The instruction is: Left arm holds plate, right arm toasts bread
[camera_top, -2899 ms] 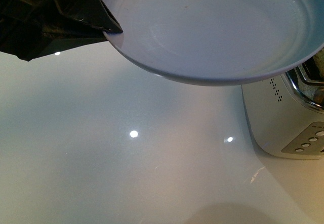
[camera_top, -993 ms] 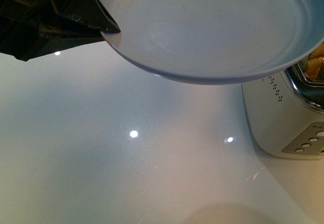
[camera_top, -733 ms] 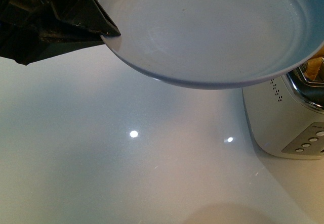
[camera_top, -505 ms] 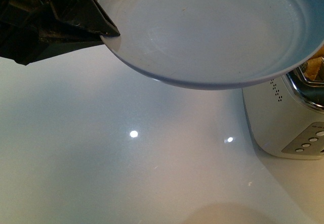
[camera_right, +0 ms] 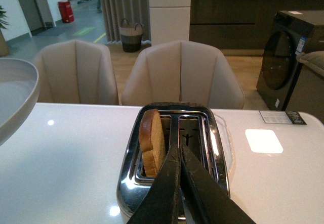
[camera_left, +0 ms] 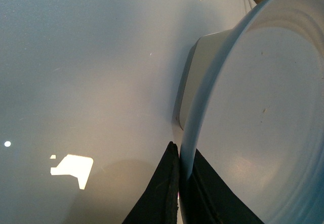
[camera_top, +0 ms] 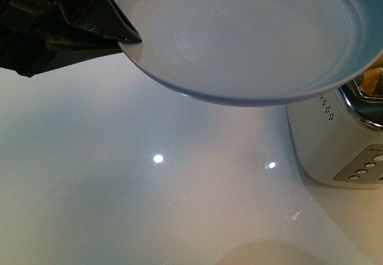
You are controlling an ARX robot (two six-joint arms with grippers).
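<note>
the bread is a single slice, so i judge it light and soft, likely to dent or tear if pinched hard and to flop if held by a corner. i would take it by the rounded top crust that stands proud of the toaster, closing across its thin faces with mild pressure and lifting straight up so it does not catch the slot's edges. if toasted it would be stiffer, more brittle and warm, but the pictures do not show whether it is. it looks tan with a speckled crumb and a darker brown crust, rounded on top. it stands on edge, leaning a little, in the slot on the side nearer the plate, with a good part of it above the chrome rim. the right gripper hovers just above the toaster's middle bar, beside the slice and not touching it, its two dark fingers pressed together with nothing between them; it would need to spread before taking the slice. the left gripper pinches the plate's rim, one finger on each face, holding the pale blue-grey plate tilted in the air over the white table, just beside the toaster. the plate is bare, rigid and smooth, probably slippery in so narrow an edge grip.
</note>
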